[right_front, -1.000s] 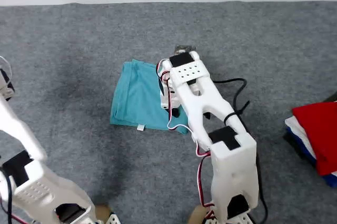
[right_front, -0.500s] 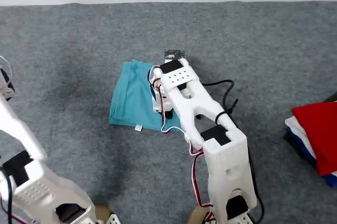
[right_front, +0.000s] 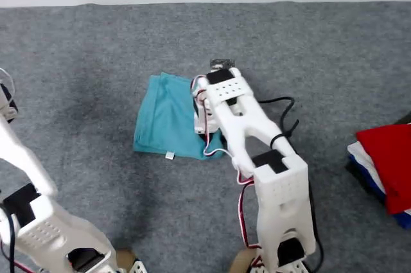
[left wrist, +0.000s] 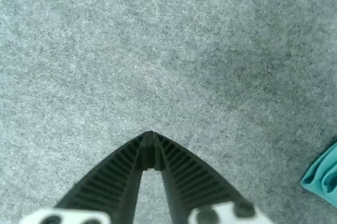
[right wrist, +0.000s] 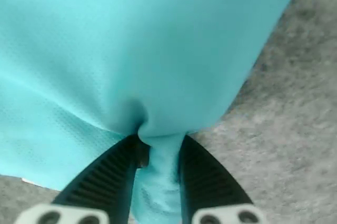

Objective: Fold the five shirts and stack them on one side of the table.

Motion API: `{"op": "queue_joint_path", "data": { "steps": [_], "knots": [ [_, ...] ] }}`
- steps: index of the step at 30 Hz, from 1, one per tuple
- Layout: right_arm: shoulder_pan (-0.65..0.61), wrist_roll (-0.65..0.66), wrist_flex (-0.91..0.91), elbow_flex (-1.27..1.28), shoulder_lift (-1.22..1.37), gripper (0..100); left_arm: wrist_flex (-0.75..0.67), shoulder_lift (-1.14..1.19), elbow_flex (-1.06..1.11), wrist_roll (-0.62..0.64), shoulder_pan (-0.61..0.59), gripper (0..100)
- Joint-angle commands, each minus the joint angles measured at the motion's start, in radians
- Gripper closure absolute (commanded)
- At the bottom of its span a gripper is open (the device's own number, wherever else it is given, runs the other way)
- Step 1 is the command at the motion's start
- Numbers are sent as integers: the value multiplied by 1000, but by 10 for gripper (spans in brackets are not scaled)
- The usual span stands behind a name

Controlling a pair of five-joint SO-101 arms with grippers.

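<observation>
**Right pincer gripped teal shirt at mid-worktop**

On the grey, felt-covered worktop (right_front: 83,42), the white left arm (right_front: 38,234) stood at the near left corner. Its left pincer (left wrist: 149,138) was closed tip to tip on nothing, above bare grey felt, with a corner of the teal folded cloth shirt (left wrist: 322,179) off to one side. The shirt (right_front: 166,119) lay near the middle of the worktop as a flat rectangle, a small white tag (right_front: 171,155) showing at its near edge. The white right arm (right_front: 253,138) stretched out over the shirt's right side. The right pincer (right wrist: 158,147) was clamped on a pinch of the teal fabric, which bunched up between its black ribbed fingers (right wrist: 108,176). Well apart from the teal shirt, at the right edge of the worktop, sat a stack of folded shirts (right_front: 385,157), red on top, with white and blue layers beneath it.
</observation>
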Motion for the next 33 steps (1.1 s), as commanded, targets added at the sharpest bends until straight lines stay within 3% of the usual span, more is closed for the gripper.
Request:
{"op": "queue_joint_path", "data": {
  "steps": [1, 11, 19, 28, 33],
  "knots": [
    [111, 118, 16, -18, 10, 990, 2, -60, -12, 8, 6, 998],
    [338, 784, -31, -275, 35, 990, -5, -207, 54, 2, 15, 998],
    [389, 1260, -206, -359, 134, 990, -5, -308, 154, 0, 25, 998],
    [349, 1634, -470, -473, 229, 990, -5, -436, 288, -2, 25, 998],
    [305, 1671, -501, -485, 260, 990, -5, -511, 361, -2, 25, 998]
  ]
}}
